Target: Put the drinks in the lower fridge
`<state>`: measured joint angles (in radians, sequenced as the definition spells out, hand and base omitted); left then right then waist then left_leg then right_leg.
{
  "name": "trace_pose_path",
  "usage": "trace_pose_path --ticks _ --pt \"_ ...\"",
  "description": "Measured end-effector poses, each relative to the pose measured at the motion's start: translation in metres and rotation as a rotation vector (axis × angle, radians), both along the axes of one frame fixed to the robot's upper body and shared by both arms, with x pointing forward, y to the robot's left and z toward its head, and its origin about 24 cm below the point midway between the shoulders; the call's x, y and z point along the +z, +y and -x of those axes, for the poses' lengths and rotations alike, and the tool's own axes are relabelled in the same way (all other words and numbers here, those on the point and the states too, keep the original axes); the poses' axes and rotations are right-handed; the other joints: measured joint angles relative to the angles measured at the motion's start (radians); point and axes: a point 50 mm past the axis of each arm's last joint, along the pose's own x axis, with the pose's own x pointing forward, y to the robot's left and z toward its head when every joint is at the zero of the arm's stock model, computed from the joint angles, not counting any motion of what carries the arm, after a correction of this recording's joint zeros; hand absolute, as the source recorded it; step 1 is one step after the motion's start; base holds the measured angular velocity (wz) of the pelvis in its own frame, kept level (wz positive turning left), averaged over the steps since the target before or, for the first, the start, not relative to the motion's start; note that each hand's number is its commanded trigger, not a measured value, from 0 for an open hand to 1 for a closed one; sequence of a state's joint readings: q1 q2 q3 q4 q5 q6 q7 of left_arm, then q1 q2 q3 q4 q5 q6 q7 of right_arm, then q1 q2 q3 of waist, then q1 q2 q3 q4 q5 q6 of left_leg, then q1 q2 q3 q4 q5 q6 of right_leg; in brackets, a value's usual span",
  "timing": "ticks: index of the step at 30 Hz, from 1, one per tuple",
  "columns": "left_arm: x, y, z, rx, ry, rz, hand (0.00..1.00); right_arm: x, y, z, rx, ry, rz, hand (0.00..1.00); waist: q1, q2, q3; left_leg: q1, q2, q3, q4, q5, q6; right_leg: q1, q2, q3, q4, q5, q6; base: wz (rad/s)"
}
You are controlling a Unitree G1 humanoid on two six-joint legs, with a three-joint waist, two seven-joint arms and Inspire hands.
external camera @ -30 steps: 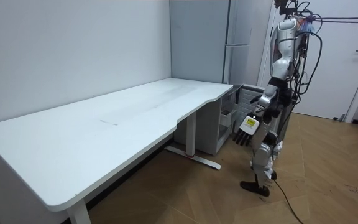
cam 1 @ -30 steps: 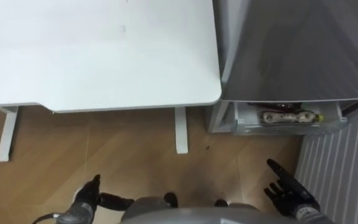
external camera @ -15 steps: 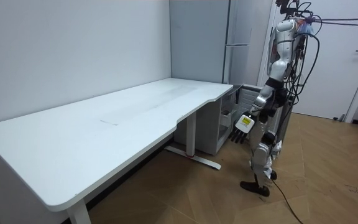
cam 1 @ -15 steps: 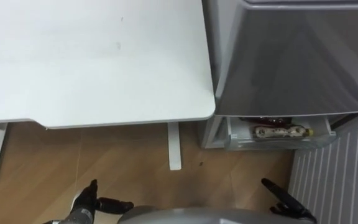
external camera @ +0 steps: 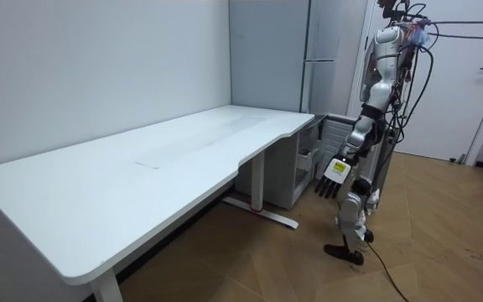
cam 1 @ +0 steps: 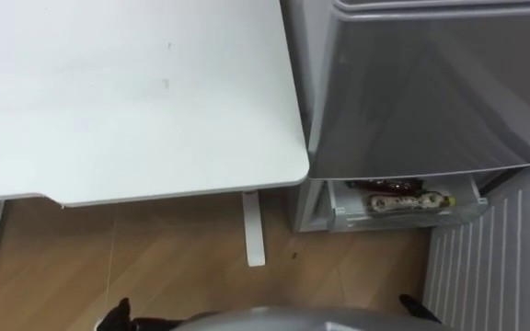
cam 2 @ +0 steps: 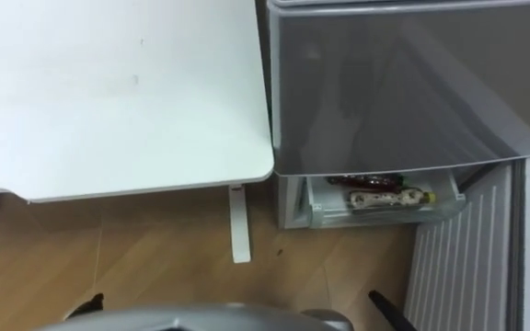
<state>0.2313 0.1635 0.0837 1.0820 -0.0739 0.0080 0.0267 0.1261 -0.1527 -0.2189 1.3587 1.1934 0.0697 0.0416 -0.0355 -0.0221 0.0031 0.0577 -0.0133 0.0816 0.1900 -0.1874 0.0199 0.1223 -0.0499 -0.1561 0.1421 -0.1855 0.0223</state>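
White tabletop [cam 1: 136, 92] at left, bare. My left hand [external camera: 334, 171] hangs relaxed, empty. Past the table leg [cam 1: 252, 230], open floor [cam 1: 173, 253] leads to the lower fridge drawer [cam 1: 343, 217], open, with drinks [cam 1: 403, 199] lying inside. Right hand [cam 1: 412, 302]: open; whether it holds anything cannot be told. I judge loading done; next, bend and push the drawer shut.

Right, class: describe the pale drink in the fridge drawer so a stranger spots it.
Right of the white table stands the grey fridge; its bottom drawer is open. Bottles lie in it: the pale drink is the front one, yellow-tipped, unlike the dark bottle behind it.
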Motion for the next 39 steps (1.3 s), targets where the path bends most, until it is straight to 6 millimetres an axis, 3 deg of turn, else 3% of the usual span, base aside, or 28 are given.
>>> trace_pose_path --ticks 9,12,17,18,20,22,27,32,34,39 --pt "-0.002 0.003 0.018 0.02 0.073 -0.004 0.0 0.001 -0.001 -0.006 -0.123 -0.065 -0.022 0.0 -0.019 -0.004 0.0048 0.02 0.0 -0.005 0.026 -0.023 0.0 0.035 -0.002 -0.008 0.014 -0.019 0.002 0.02" --pt "-0.002 0.002 0.017 -0.011 0.091 -0.001 0.0 0.001 -0.003 -0.005 -0.175 -0.075 -0.021 0.0 -0.018 0.001 0.0041 -0.001 0.004 -0.013 0.07 -0.049 -0.001 0.024 -0.002 -0.01 0.039 -0.039 0.003 0.05" --pt "-0.002 0.0 0.002 -0.08 0.083 0.019 0.0 0.003 -0.005 -0.032 -0.24 -0.155 -0.028 0.0 -0.016 0.023 -0.0015 -0.094 0.008 -0.025 0.148 -0.065 0.003 -0.072 -0.005 -0.015 0.109 -0.051 0.001 0.03" --pt "-0.002 0.0 -0.006 -0.105 0.072 0.016 0.0 0.004 -0.005 -0.04 -0.251 -0.18 -0.03 0.0 -0.016 0.03 0.0055 -0.112 0.008 -0.026 0.157 -0.065 0.003 -0.091 -0.006 -0.016 0.127 -0.051 0.001 0.0" --pt "-0.001 -0.001 -0.017 -0.152 0.056 0.011 0.0 0.006 -0.005 -0.057 -0.247 -0.226 -0.031 0.0 -0.014 0.036 0.004 -0.162 0.009 -0.028 0.187 -0.066 0.005 -0.145 -0.011 -0.019 0.168 -0.057 -0.002 0.0" --pt "0.0 -0.001 -0.035 -0.167 0.028 0.008 0.0 0.011 -0.004 -0.087 -0.241 -0.296 -0.041 0.0 -0.005 0.041 0.0145 -0.253 0.009 -0.027 0.246 -0.069 0.009 -0.25 -0.019 -0.01 0.258 -0.078 -0.005 0.0" --pt "0.005 0.0 -0.065 -0.193 -0.046 -0.01 0.0 0.024 -0.01 -0.131 -0.241 -0.427 -0.024 0.0 0.018 0.041 0.0204 -0.462 0.019 -0.02 0.386 -0.084 0.01 -0.475 -0.029 -0.001 0.43 -0.113 -0.021 -0.02" --pt "0.006 0.007 -0.067 -0.207 -0.037 -0.034 0.0 0.036 -0.026 -0.149 -0.262 -0.496 0.016 0.0 0.046 0.032 0.0218 -0.642 0.018 -0.008 0.498 -0.086 0.01 -0.676 -0.041 0.025 0.581 -0.143 -0.029 -0.03" --pt "0.01 0.018 -0.067 -0.221 -0.034 -0.086 0.0 0.046 -0.039 -0.16 -0.262 -0.525 0.053 0.0 0.05 0.019 0.0287 -0.746 0.013 -0.007 0.563 -0.087 0.01 -0.784 -0.057 0.027 0.671 -0.162 -0.035 0.08" --pt "0.014 0.026 -0.073 -0.251 -0.035 -0.127 0.0 0.074 -0.072 -0.188 -0.296 -0.615 0.153 0.0 0.073 0.009 0.0345 -0.919 0.012 -0.01 0.674 -0.095 0.003 -0.96 -0.072 0.032 0.801 -0.187 -0.045 0.07"
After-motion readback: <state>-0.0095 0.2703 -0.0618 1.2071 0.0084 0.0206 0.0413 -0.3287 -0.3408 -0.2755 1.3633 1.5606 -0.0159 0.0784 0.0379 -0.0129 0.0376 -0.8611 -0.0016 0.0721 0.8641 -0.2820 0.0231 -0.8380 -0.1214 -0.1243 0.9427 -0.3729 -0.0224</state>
